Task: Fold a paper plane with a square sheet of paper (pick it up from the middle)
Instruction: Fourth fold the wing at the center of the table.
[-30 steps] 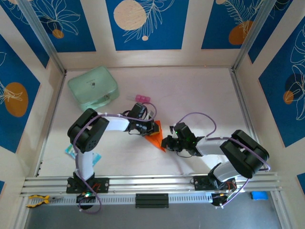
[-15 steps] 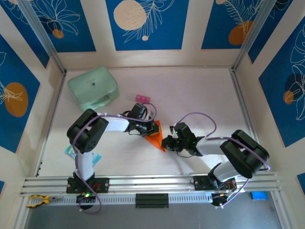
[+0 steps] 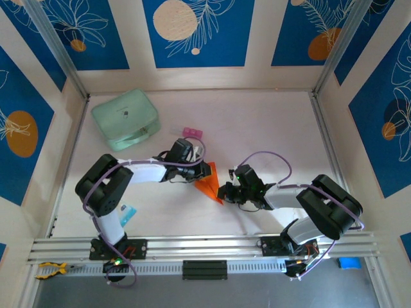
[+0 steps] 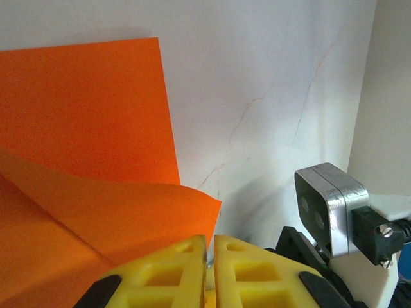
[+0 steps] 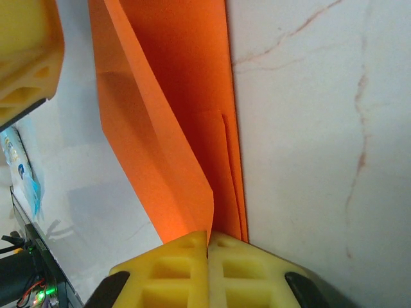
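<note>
Well off the mint-green case (image 3: 126,119), on its near side, lay the part-folded orange paper (image 3: 210,187), long axis running away from the case. Left gripper (image 3: 206,172) was part open above its case-side end, right gripper (image 3: 223,191) clamped on the far end's crease. Both arms were equally near, paper spanning jaw to jaw.

Both arms bent inward, L pincer (image 3: 207,172) & R pincer (image 3: 223,191) low, near each other, only R jaws clamped.
</note>
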